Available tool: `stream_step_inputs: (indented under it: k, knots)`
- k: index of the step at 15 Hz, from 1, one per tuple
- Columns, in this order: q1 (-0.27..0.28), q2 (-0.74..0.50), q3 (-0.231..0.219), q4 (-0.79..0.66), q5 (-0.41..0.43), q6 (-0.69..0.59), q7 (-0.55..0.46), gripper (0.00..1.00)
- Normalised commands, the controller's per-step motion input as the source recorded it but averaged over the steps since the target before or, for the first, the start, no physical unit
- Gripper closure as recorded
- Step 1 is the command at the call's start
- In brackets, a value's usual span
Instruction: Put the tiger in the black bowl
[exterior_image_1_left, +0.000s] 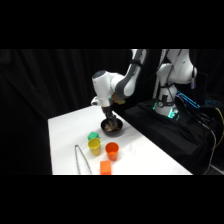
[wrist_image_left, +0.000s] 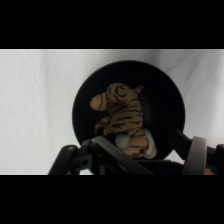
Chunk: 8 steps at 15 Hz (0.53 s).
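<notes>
The tiger (wrist_image_left: 122, 117), a tan soft toy with dark brown stripes and a pale patch at its lower end, lies on its side inside the black bowl (wrist_image_left: 165, 100). The bowl is round, shallow and dark inside, resting on the white table.

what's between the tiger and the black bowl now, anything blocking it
Nothing visible. In the wrist view the tiger already lies inside the black bowl, and the gripper hangs right over the bowl.
</notes>
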Motion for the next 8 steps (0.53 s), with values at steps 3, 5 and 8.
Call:
stream_step_inputs:
  k: [3,5,8]
  knots:
    - [0.073,-0.58,0.010,0.00,-0.081,-0.53,0.00,0.00]
    - [0.059,-0.57,0.033,0.02,-0.071,-0.49,0.01,0.00]
    - [0.054,-0.44,0.046,0.07,0.026,-0.37,-0.03,0.00]
